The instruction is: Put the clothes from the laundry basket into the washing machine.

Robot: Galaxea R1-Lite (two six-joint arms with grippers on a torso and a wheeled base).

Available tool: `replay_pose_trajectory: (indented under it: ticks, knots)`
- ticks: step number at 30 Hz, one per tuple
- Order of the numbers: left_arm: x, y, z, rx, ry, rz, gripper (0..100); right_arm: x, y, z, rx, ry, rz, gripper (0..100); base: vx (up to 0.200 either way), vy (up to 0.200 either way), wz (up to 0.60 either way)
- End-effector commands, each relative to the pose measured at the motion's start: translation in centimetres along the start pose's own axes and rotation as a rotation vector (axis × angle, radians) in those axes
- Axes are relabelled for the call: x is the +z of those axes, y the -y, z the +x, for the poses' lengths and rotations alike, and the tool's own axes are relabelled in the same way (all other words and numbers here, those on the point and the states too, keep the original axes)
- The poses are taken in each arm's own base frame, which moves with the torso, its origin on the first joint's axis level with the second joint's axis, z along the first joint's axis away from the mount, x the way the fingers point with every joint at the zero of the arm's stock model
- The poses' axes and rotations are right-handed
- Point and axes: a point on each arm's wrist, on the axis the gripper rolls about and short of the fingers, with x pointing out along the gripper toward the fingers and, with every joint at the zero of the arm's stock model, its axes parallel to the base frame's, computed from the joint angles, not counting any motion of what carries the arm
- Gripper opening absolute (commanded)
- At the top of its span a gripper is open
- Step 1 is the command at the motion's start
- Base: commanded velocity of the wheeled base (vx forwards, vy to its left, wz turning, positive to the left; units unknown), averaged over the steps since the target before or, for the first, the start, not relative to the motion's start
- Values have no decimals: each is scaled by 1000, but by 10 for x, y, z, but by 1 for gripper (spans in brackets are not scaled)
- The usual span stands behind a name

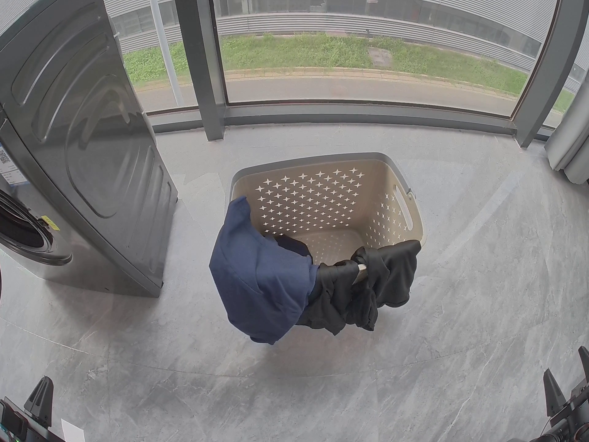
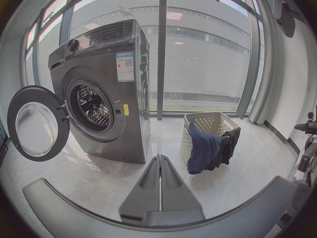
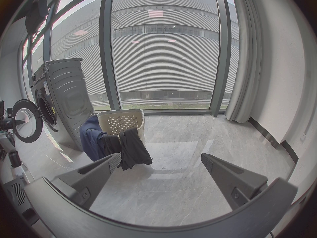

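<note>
A beige laundry basket [image 1: 368,173] [image 2: 211,121] [image 3: 127,119] stands on the floor ahead of me. A navy garment [image 1: 261,277] [image 2: 203,147] [image 3: 90,139] hangs over its near-left rim. A black garment [image 1: 368,286] [image 2: 228,146] [image 3: 132,147] drapes over the near rim beside it. The grey washing machine [image 1: 92,136] [image 2: 109,99] [image 3: 62,93] stands to the left, its round door [image 2: 38,124] swung open and the drum [image 2: 92,106] showing. My left gripper [image 2: 160,159] is shut, low and well short of the basket. My right gripper [image 3: 160,159] is open, also held back from it.
Floor-to-ceiling windows [image 1: 368,38] run behind the basket and machine. A light curtain [image 1: 570,142] [image 3: 244,66] hangs at the right, beside a white wall. Bare marble floor [image 1: 478,290] lies between me and the basket.
</note>
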Motion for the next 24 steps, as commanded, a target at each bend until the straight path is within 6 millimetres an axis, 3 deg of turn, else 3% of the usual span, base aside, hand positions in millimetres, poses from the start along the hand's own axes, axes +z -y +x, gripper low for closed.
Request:
replay_pose_trajectory:
  ticks: [1, 24]
  knots:
    - [-5, 0, 0, 1, 0, 0, 0, -5, 0, 1, 1, -11, 0, 100, 0, 0, 0]
    - [-5, 0, 0, 1, 0, 3, 0, -5, 0, 1, 1, -8, 0, 100, 0, 0, 0]
